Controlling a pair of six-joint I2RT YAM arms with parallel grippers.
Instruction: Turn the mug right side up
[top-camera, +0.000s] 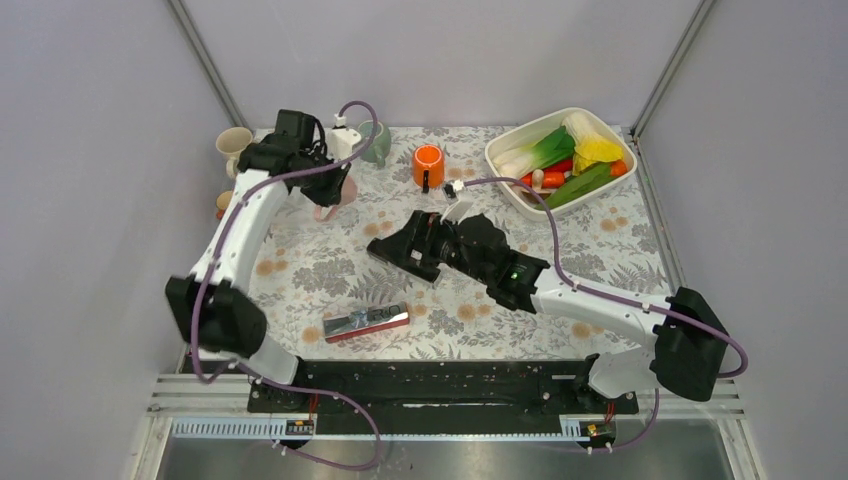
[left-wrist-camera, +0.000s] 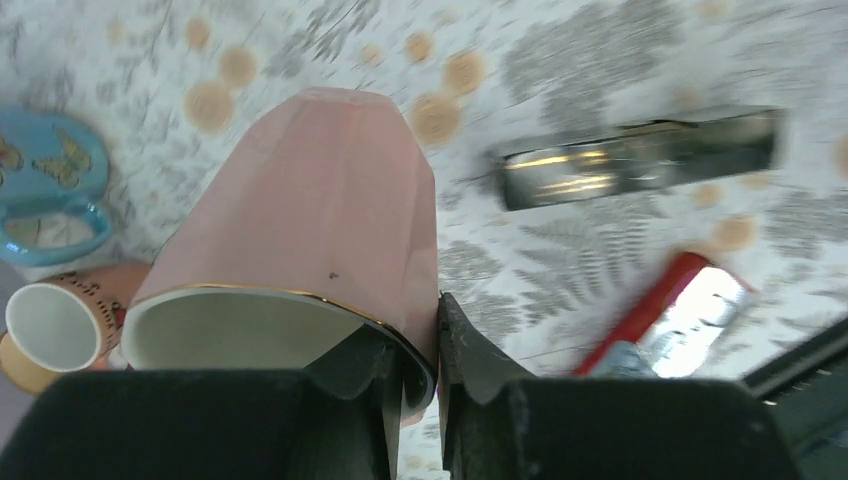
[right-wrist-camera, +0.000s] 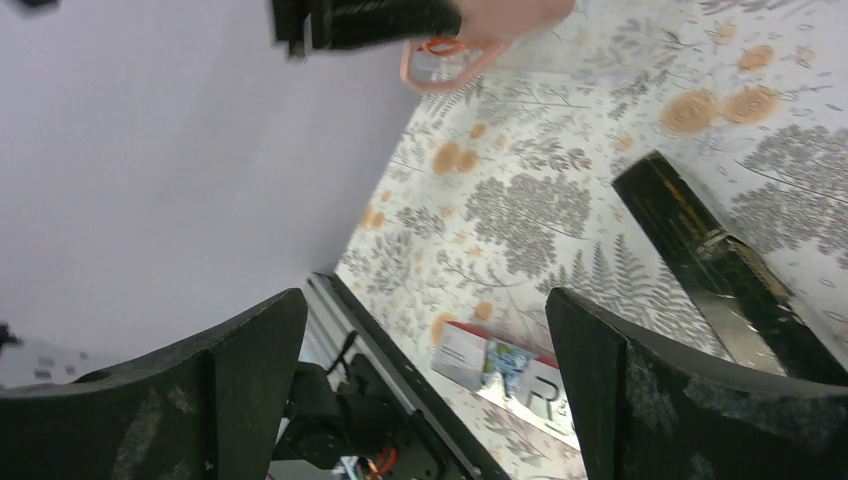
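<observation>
The pink faceted mug with a gold rim hangs above the table at the back left, mouth toward the wrist camera and base tilted away. My left gripper is shut on its wall, one finger inside the rim and one outside. From above, the left gripper covers most of the mug. The mug's pink handle shows at the top of the right wrist view. My right gripper is open and holds nothing. It hovers mid-table, apart from the mug.
A black box lies under the right gripper, and a red-and-silver pack sits nearer the front. At the back stand an orange mug, a green mug and a cream mug. A white tray of vegetables sits back right.
</observation>
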